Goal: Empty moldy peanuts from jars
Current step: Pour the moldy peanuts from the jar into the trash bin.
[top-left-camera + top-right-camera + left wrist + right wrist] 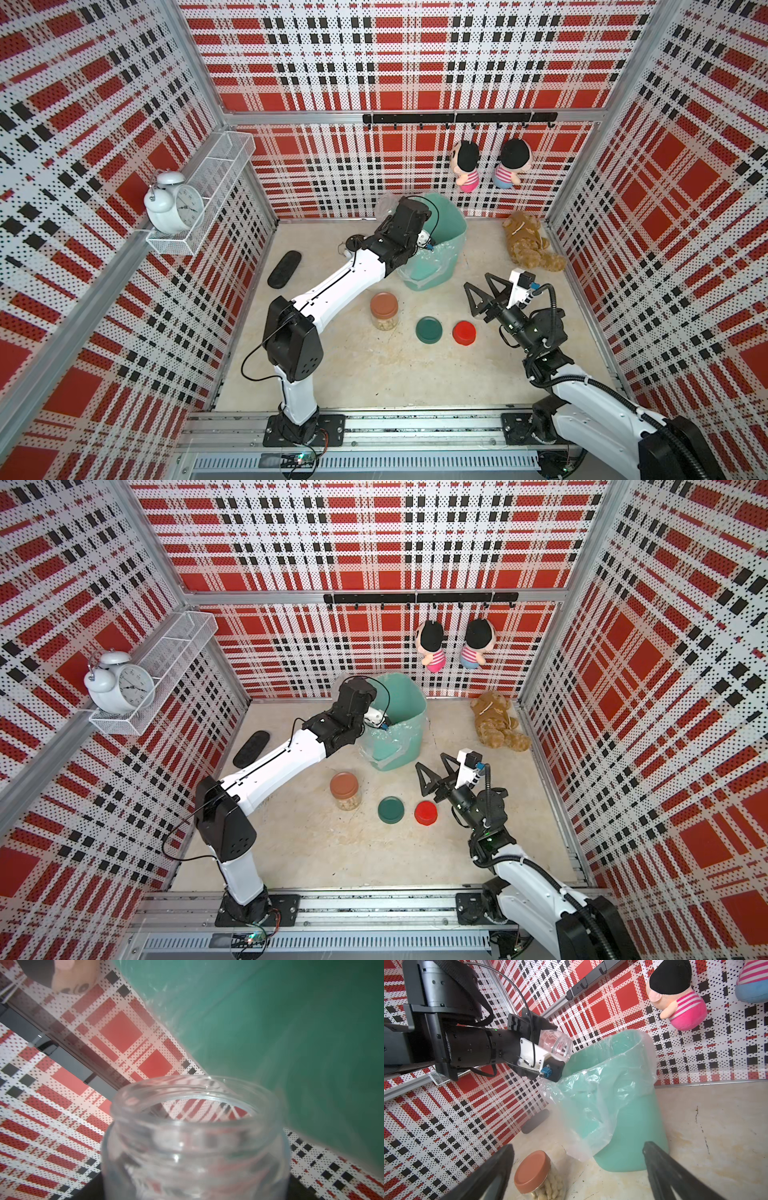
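My left fingers (543, 1023) grip an empty clear jar (195, 1147), tipped at the teal bin (633, 1126) rim. A brown-lidded jar (384, 311) of peanuts (550, 1186) stands on the tabletop (332, 374). Beside it lie a green lid (429, 329) and a red lid (464, 332), with my right fingers (497, 1169) spread apart and hovering nearby.

The left gripper (548, 1040) holds an empty clear jar (561, 1047) tipped on its side, its mouth at the rim of a teal bin (629, 1130) lined with a clear bag (591, 1093). Near the bin's foot stands a brown-lidded jar (532, 1169) of peanuts (553, 1186), to the left of the wide-spread fingers of the right gripper (578, 1146).
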`<state>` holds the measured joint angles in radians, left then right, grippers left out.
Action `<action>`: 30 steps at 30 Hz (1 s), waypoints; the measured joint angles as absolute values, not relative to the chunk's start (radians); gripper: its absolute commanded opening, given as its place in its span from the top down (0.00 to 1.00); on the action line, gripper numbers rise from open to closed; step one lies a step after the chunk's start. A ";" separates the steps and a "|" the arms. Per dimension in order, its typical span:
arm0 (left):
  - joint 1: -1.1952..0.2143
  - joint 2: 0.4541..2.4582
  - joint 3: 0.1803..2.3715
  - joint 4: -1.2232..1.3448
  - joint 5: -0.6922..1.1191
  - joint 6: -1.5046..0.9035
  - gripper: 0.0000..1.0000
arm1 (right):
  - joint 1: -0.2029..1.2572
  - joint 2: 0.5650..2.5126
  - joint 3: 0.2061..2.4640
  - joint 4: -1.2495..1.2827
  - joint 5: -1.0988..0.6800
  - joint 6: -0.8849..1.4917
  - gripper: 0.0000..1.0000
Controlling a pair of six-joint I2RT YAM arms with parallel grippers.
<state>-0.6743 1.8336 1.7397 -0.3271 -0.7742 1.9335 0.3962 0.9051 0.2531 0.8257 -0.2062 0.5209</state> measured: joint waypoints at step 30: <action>-0.426 1.639 1.698 -0.562 0.154 1.318 1.00 | 0.360 1.021 0.683 0.485 -0.500 0.397 0.12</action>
<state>-0.4255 1.6390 1.6978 -0.5621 0.1539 1.3182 0.3595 1.0206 0.6827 0.4847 -0.5003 0.3965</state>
